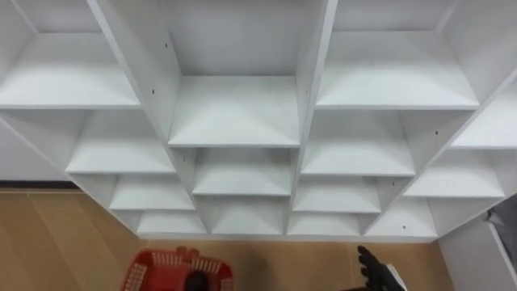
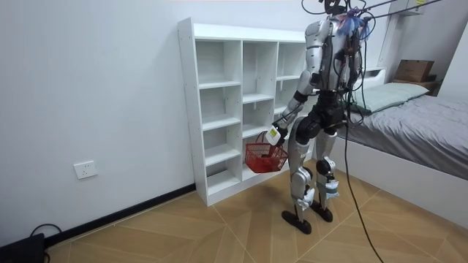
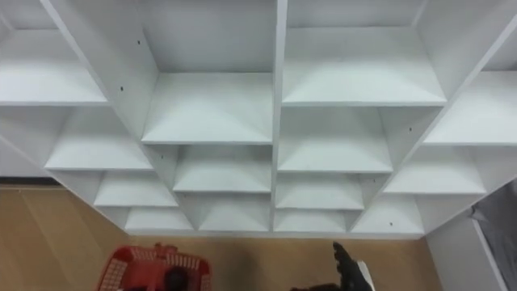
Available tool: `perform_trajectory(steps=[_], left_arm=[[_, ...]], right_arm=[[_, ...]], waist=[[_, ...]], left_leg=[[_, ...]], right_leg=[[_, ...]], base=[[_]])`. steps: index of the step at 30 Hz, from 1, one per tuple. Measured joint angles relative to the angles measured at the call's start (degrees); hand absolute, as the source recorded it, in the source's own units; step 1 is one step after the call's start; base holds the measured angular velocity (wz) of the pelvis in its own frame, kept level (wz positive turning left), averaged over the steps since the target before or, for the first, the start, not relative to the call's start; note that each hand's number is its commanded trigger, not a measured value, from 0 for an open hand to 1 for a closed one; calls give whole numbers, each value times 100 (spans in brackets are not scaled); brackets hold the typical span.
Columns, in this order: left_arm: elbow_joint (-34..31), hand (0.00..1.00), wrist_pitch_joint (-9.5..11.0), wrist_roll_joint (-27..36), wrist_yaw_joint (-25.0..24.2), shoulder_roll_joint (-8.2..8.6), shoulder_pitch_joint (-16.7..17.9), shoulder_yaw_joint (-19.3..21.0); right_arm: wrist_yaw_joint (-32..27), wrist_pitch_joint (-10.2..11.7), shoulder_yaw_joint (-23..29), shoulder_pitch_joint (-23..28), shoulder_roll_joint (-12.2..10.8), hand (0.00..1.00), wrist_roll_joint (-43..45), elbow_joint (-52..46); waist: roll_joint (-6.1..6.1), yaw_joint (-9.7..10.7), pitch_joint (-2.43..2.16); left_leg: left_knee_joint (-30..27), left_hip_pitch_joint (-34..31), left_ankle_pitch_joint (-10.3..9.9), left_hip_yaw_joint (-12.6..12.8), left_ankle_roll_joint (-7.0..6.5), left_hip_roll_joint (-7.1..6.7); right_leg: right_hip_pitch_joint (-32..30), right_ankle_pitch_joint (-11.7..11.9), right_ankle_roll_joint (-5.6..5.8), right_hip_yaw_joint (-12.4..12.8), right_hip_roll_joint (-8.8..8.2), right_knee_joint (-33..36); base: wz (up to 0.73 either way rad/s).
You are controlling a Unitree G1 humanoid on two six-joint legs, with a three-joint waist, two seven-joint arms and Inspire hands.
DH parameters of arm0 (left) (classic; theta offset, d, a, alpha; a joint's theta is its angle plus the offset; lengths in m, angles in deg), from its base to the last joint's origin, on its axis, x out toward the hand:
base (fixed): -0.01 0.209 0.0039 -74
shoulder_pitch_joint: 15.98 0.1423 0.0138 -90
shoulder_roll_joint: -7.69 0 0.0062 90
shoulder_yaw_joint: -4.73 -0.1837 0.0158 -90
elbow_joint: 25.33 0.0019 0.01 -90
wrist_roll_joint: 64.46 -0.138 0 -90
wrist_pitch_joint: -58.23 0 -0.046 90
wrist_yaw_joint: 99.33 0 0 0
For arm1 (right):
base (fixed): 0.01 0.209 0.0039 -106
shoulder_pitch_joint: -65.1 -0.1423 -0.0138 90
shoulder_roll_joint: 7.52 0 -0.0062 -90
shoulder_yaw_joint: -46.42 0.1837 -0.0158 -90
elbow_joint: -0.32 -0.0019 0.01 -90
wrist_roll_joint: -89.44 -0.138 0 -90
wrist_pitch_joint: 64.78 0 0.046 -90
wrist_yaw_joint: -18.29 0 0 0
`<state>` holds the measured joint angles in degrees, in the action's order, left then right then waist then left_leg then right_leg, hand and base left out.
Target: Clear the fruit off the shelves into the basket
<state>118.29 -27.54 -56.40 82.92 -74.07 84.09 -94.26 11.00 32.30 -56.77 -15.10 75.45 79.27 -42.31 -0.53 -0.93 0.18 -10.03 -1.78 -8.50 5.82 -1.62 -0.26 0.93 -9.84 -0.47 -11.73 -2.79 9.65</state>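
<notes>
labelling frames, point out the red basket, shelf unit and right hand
red basket (image 1: 166,260), left eye view, its wall
shelf unit (image 1: 234,113), left eye view, middle shelf board
right hand (image 1: 371,263), left eye view, its fingers

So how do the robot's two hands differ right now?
The left hand is curled round the handle of the red basket; the right hand holds nothing. The left hand's fingers are bent; the right hand's fingers are straight, pointing at the white shelves. Both are low, before the shelves.
</notes>
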Motion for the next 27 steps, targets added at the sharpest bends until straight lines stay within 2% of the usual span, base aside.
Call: perform_trajectory(steps=[2,5,9,14,18,20,27], left_arm=[[-27,100,99,-32,4,-8,127,101],[52,100,213,-207,-9,-20,155,305],[301,100,228,-312,-12,-36,172,556],[559,100,228,-320,17,-39,195,942],[617,100,219,-364,98,-20,265,1190],[615,100,180,-592,108,15,304,1479],[606,100,-176,-717,121,42,339,1740]], right_arm=[[-4,114,39,51,0,0,-59,287],[4,119,238,27,3,0,-58,716],[63,109,503,26,11,0,-55,1241],[121,105,734,31,20,0,-230,1698],[258,52,960,40,21,0,-400,2092],[367,-47,1056,72,14,0,-457,2205],[430,-361,1370,157,-15,0,-576,2511]], waist=[[-25,-1,7],[-46,15,10],[-71,32,11],[-41,25,35],[-33,29,26],[-35,29,22],[-28,53,15]], left_leg=[[71,151,-9,-26,5,-40],[76,183,-16,-52,4,-46],[106,283,-49,-54,9,-49],[150,437,-84,-53,14,-47],[177,529,-112,-51,12,-54],[165,542,-132,-41,12,-58],[123,655,-194,-38,4,-60]], right_leg=[[130,-44,12,-6,-10,-12],[213,-61,21,-15,-9,-33],[345,-63,29,0,10,-110],[464,-65,32,32,36,-184],[540,-93,55,37,32,-195],[559,-98,58,40,32,-200],[685,-131,75,44,28,-195]], base=[[3],[4],[0],[-2],[0],[0],[0]])
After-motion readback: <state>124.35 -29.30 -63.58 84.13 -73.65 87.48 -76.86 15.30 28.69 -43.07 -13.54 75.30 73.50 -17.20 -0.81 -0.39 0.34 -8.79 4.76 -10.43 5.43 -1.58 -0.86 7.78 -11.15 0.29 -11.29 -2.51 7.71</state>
